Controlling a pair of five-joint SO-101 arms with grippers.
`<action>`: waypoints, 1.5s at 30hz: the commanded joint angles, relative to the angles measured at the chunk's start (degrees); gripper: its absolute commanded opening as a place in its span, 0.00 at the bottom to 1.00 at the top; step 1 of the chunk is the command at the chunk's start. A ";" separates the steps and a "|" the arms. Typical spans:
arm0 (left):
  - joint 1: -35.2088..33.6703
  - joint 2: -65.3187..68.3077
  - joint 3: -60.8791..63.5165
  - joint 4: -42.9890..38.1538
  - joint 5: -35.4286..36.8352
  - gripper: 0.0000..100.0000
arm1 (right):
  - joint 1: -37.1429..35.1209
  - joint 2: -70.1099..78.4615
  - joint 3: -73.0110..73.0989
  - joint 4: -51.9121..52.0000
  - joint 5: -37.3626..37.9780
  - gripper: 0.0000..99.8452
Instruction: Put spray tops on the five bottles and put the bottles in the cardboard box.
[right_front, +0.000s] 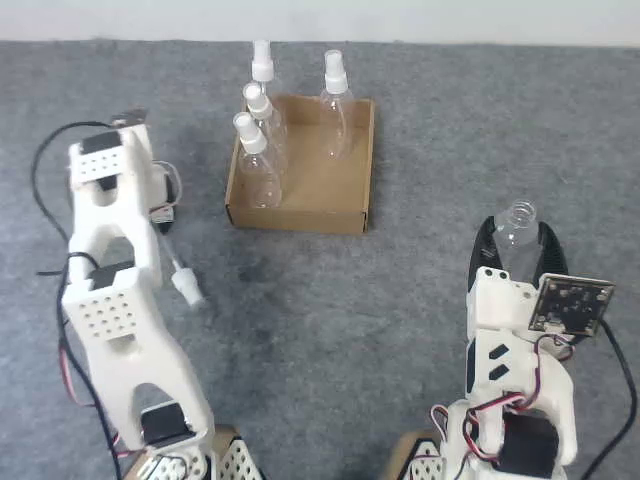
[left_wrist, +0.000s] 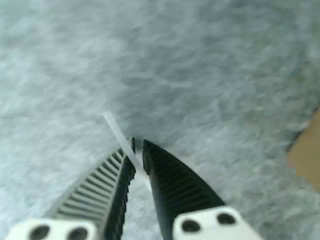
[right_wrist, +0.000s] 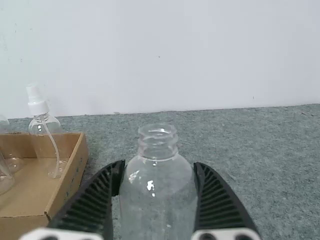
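Note:
My right gripper (right_front: 517, 238) (right_wrist: 158, 172) stands at the near right of the table, shut on a clear bottle (right_front: 520, 218) (right_wrist: 158, 142). The bottle is upright and its neck is open, with no top on it. On the left, my left gripper (right_front: 165, 225) (left_wrist: 138, 150) is shut on the thin white tube (left_wrist: 117, 132) of a spray top (right_front: 187, 288). The white head of the spray top hangs low over the carpet. The cardboard box (right_front: 300, 215) (right_wrist: 65, 185) sits at the far middle, with several capped bottles (right_front: 258, 165) (right_wrist: 42, 135) upright in it.
Grey carpet (right_front: 340, 310) covers the table between the arms and the box. A pale wall (right_wrist: 200, 50) rises behind the table's far edge. Cables (right_front: 45, 160) loop beside the left arm.

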 joint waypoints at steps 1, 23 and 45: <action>-2.73 -1.41 -5.67 4.40 2.90 0.01 | -0.40 -0.22 -0.62 -1.10 1.05 0.03; -17.23 -1.41 -1.36 14.95 13.80 0.01 | -0.40 -0.22 -0.62 -1.10 1.05 0.03; -27.87 -2.81 3.38 15.03 13.45 0.23 | -0.40 -0.22 -0.62 -1.10 1.05 0.03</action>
